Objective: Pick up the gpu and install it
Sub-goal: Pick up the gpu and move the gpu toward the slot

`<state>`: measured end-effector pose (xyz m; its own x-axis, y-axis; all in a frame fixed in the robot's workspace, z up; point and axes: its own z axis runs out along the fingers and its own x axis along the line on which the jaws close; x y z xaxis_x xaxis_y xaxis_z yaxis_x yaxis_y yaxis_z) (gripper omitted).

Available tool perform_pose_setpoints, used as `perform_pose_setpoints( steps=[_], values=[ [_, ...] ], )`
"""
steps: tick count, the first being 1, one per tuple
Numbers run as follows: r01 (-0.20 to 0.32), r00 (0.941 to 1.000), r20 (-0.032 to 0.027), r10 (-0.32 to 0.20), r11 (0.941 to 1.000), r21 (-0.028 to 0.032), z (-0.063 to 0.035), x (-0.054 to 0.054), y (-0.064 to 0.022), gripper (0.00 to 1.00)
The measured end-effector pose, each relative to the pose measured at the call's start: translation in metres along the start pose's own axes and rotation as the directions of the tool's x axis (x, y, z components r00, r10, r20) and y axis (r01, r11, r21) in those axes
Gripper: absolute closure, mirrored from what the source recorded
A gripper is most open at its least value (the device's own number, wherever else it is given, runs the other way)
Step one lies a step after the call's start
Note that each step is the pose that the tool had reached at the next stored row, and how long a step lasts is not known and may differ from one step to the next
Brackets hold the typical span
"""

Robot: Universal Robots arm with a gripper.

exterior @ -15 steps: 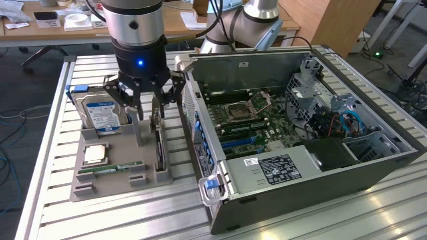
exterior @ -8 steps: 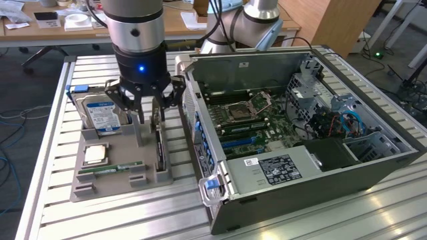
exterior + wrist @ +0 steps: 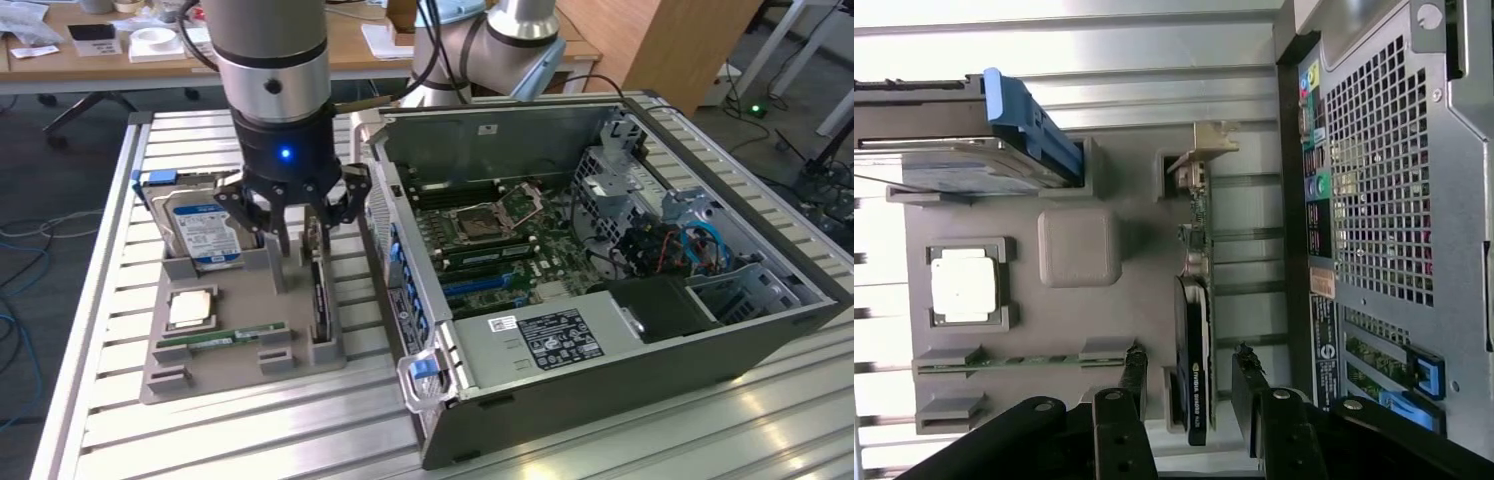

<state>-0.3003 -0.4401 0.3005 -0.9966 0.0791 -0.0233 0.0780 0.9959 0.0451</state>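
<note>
Gripper (image 3: 302, 240) spread, straddling gpu (image 3: 1194, 370), not touching. gpu stands on edge in tray (image 3: 200, 375) slot on counter (image 3: 107, 420), beside computer case (image 3: 601, 330); upright pose likely leaves both faces free for pinching.

No text can be read with certainty.

- White lettering is noted on the black face of the gpu (image 3: 1195, 388); the letters are too small to be made out.
- A blue-white label is seen on the hard drive (image 3: 204, 235); its print is illegible.
- A black label with white print is recorded on the power supply (image 3: 550, 338) inside the computer case (image 3: 641, 372).
- A small white sticker (image 3: 501, 322) is logged just beside that label; it cannot be read.
</note>
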Motion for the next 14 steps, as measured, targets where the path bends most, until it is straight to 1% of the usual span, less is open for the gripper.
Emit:
perform_pose_setpoints(
  steps=[9, 14],
  values=[
    [0.0, 1.0, -0.0008, 0.0, 1.0, 0.0003, 0.014, -0.001, -0.0005, 0.53],
    [0.0, 1.0, -0.0011, 0.0, 1.0, 0.0003, 0.0182, -0.003, -0.0006, 0.53]
  ],
)
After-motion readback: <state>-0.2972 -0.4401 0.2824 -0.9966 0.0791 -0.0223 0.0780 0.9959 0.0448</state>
